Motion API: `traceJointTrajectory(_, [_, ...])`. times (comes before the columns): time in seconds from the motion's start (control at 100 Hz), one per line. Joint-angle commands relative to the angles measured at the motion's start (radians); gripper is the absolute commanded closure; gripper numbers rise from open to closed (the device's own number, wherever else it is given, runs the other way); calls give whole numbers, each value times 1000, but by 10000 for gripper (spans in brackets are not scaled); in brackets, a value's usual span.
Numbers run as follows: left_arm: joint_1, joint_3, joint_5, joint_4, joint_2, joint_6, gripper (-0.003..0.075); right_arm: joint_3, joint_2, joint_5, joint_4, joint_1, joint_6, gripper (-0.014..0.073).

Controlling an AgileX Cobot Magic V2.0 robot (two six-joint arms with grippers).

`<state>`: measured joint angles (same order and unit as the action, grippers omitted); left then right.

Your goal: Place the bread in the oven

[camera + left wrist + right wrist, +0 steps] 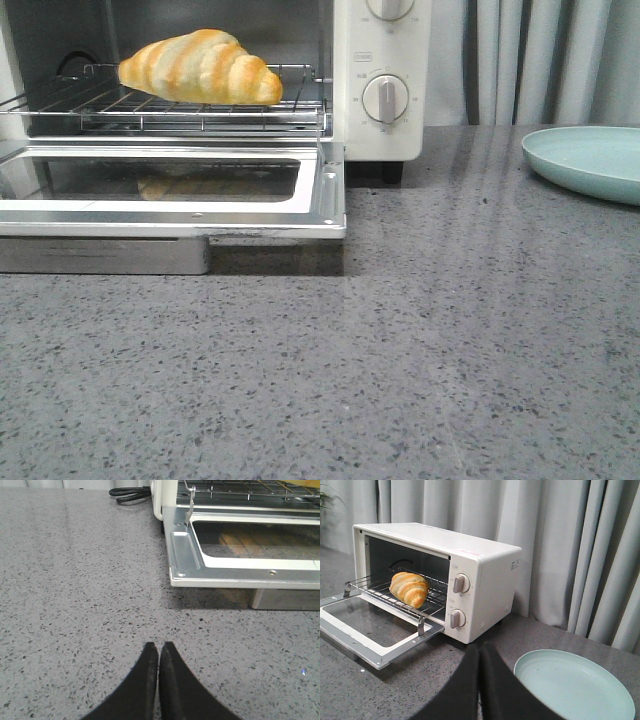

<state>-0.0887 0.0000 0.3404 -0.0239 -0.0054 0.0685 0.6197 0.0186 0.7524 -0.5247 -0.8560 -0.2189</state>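
Observation:
The bread (200,66), a golden-orange roll with cream stripes, lies on the wire rack (250,112) inside the cream-white oven (378,120). It also shows in the right wrist view (409,588). The oven door (330,195) hangs open and flat, its glass window facing up. My left gripper (159,647) is shut and empty over the counter, in front of the door's corner (176,575). My right gripper (479,647) is shut and empty, back from the oven (485,590), beside the plate. Neither gripper shows in the front view.
A pale green plate (590,160) sits on the grey speckled counter (400,350) to the right of the oven; it also shows in the right wrist view (575,690). A black power cord (129,495) lies by the oven's side. Grey curtains (580,550) hang behind.

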Motion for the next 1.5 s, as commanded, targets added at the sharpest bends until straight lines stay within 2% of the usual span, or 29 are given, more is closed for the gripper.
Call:
traceJointTrajectory(0.0, [3, 23, -51, 0, -27, -13, 741, 20, 5, -61, -21, 4, 0, 652])
traceJointTrajectory(0.11, [3, 23, -51, 0, -27, -13, 741, 9, 5, 40, -101, 11, 0, 652])
traceJointTrajectory(0.29, [3, 23, -51, 0, -27, -13, 741, -116, 3, -161, -92, 117, 0, 652])
traceJointTrajectory(0.46, [3, 23, -51, 0, -27, -13, 741, -320, 3, -311, 94, 346, 0, 652])
traceJointTrajectory(0.65, [3, 23, -51, 0, -27, -13, 741, -544, 3, -566, 279, 595, 4, 652])
traceJointTrajectory(0.83, [3, 23, -51, 0, -27, -13, 741, -602, 3, -546, 309, 714, 4, 652])
traceJointTrajectory(0.94, [3, 23, -51, 0, -27, -13, 741, -644, 3, -566, 311, 747, 4, 652])
traceJointTrajectory(1.19, [3, 23, -51, 0, -27, -13, 741, -642, 11, -437, 334, 749, 10, 652])
traceJointTrajectory(1.49, [3, 23, -51, 0, -27, -13, 741, -642, 11, -449, 334, 749, 10, 652])
